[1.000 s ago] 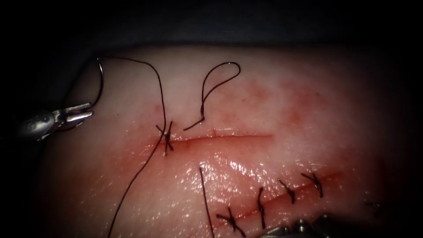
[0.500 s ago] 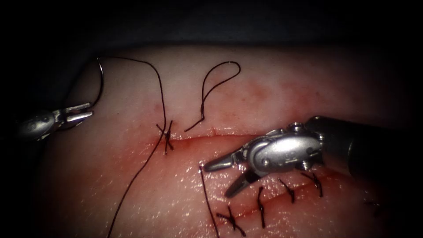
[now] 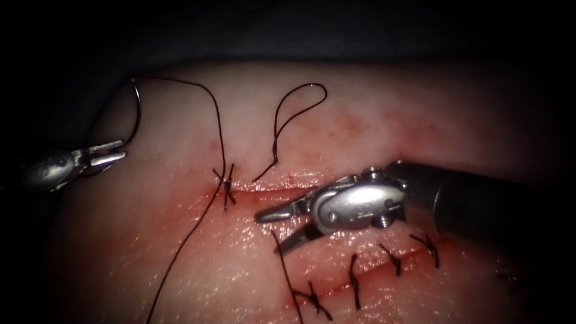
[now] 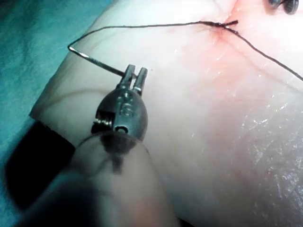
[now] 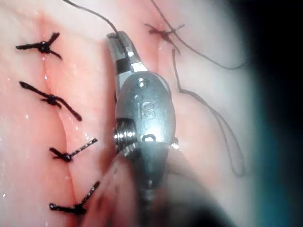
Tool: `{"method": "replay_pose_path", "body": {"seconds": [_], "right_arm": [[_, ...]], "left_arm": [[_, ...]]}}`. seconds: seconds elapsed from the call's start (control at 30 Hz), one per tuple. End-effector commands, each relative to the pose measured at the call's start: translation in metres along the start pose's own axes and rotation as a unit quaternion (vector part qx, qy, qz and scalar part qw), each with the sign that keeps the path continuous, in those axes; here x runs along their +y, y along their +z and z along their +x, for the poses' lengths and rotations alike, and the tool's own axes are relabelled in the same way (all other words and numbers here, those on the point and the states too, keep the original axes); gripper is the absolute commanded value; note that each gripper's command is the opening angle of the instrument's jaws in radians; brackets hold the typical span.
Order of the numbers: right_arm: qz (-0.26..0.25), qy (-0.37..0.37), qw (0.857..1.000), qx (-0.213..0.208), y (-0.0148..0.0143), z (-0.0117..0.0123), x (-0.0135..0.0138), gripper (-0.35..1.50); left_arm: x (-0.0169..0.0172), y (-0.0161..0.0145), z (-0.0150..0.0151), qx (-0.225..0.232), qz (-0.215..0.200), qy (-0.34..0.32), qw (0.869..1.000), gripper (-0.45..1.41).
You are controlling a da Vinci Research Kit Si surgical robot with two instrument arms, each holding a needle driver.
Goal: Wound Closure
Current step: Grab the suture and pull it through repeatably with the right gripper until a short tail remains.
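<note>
My left claw [image 3: 117,155] clamps the needle [image 3: 137,114] off the tissue [image 3: 372,132]; my right claw [image 3: 273,231] gapes around a thread [image 3: 282,264] end, its far side hidden.

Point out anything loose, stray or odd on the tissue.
A stray looped thread piece lies free above the cut. Red fluid smears around the knot. The left claw holds the needle; right claw open.

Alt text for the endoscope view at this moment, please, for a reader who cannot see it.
The left tool holds the curved needle near one end, off the tissue at its left edge. The right tool, jaws open, hovers at a loose thread end below the cut, which carries one knotted stitch.
</note>
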Motion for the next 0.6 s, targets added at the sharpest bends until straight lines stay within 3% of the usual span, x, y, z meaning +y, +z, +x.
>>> {"method": "replay_pose_path", "body": {"seconds": [0.03,0.3,0.57,0.6], "right_arm": [[0.028,0.017,0.999,-0.021,0.0007,0.0009,0.0004,-0.35],[0.050,0.006,0.999,-0.014,0.0003,0.0049,-0.0025,-0.35],[0.095,-0.012,0.995,-0.001,0.0012,0.0116,-0.0103,-0.35],[0.095,-0.012,0.995,-0.001,0.0012,0.0116,-0.0103,-0.35]], "left_arm": [[-0.0004,0.0009,0.0000,0.002,0.000,0.001,1.000,-0.45],[-0.0004,0.0009,-0.0001,0.001,0.000,-0.002,1.000,-0.45],[-0.0004,0.0009,-0.0001,0.001,0.000,-0.002,1.000,-0.45],[-0.0004,0.0009,-0.0001,0.001,0.000,-0.002,1.000,-0.45]]}}
